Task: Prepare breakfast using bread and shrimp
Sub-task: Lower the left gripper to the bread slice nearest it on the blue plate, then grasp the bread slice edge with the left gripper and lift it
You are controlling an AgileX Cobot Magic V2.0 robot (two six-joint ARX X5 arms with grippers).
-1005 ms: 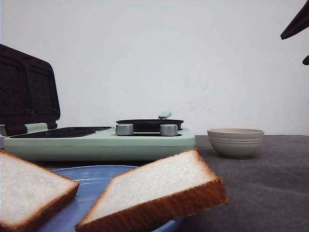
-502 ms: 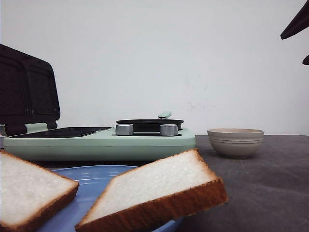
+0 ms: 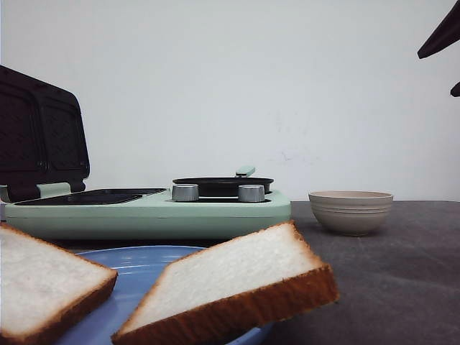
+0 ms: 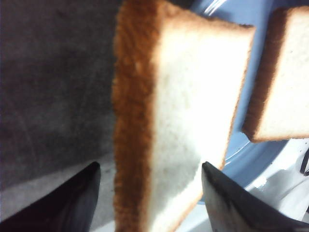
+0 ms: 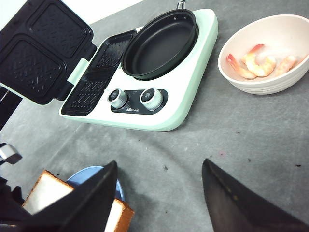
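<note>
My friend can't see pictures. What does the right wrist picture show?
A mint-green breakfast maker sits on a grey table, its lid open, a round black pan on it. Beside it, a beige bowl holds shrimp. Bread on a blue plate shows behind the open right hand.

A plain white wall (image 3: 237, 86) fills the upper half and more of the front view, evenly lit, with faint smudges right of centre. Below it, across the lower right of the frame, runs a dark grey tabletop (image 3: 402, 273), matte and slightly mottled, meeting the wall in a straight horizontal line.
</note>
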